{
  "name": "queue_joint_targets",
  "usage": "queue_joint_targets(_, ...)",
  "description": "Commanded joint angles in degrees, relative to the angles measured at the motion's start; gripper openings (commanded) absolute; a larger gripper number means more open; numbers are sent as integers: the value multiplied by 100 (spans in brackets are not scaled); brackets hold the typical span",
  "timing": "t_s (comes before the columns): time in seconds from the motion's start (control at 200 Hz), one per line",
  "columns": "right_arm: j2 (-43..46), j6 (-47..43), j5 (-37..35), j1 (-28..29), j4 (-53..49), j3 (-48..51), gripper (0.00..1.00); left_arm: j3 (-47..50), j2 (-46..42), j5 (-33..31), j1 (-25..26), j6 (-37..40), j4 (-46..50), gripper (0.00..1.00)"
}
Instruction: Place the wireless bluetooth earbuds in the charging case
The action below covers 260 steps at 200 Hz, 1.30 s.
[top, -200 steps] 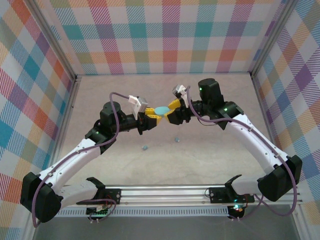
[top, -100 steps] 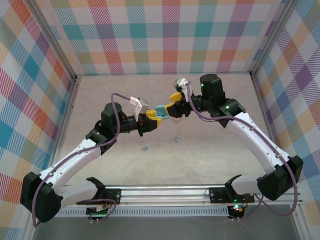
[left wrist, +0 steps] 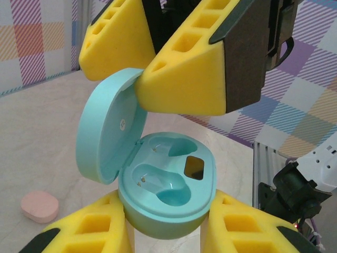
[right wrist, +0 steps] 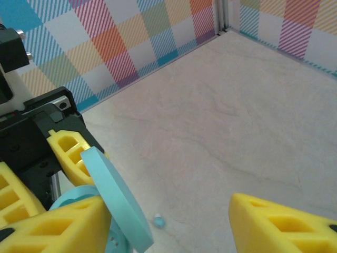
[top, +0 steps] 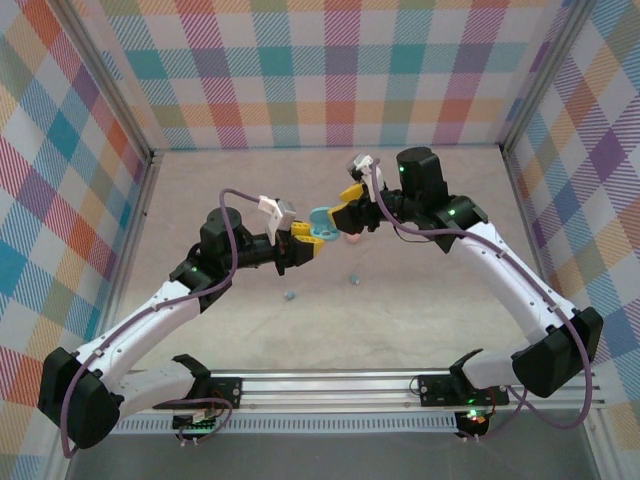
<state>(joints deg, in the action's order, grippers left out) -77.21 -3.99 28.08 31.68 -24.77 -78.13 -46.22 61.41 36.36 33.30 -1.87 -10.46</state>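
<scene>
Raised since a second ago, the teal case's point(left wrist: 168, 216) lid point(left wrist: 108, 126) stands open over two empty sockets point(left wrist: 158, 182). Left tool point(left wrist: 167, 226) clenches its base; right tool point(right wrist: 168, 216), released, straddles the lid.

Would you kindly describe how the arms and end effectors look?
The left arm and right arm have white shells, black joints, green lights, purple cables. The left end effector and right end effector carry chunky yellow fingers with rectangular cut-outs.

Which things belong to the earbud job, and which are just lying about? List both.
Job: open blue charging case, clamped in the left gripper; right gripper at its lid; blue earbuds.
Lying about: pink case.
</scene>
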Motion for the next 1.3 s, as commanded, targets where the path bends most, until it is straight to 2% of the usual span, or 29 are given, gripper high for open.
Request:
queue_joint_targets(0.0, 48, 382, 259, -27, -95, -263, 62, 55, -67, -155, 34, 75, 79, 20)
queue_joint_targets(0.08, 57, 636, 286, -28, -123, -267, 61, 1, 21, -315, 32, 95, 272, 17)
queue_joint_targets(0.34, 151, 1146, 321, -30, -154, -206, 61, 43, 182, -546, 31, -5, 290, 17)
queue_joint_targets(0.53, 369, 1670, -217, -30, -371, -236, 62, 146, 239, -774, 10, 24, 413, 17)
queue_joint_targets(0.675, 366, 1701, -1392, -73, -1357, -497, 60, 409, 262, -832, -8, -59, 347, 17)
queue_joint_targets(0.76, 371, 1697, -1780, -172, -1668, -433, 59, 600, 167, -914, -8, -138, 239, 17)
queue_joint_targets(1.0, 64, 1903, -1920, -638, -2177, 26, 56, 977, -310, -1090, -10, -195, 302, 17)
queue_joint_targets(1.165, -287, 2027, -1703, -613, -2028, 586, 46, 1138, -647, -1204, -8, -200, 450, 18)
queue_joint_targets(1.295, -585, 2131, -2360, -231, -1967, 934, 47, 1224, -892, -1314, -8, -191, 603, 18)
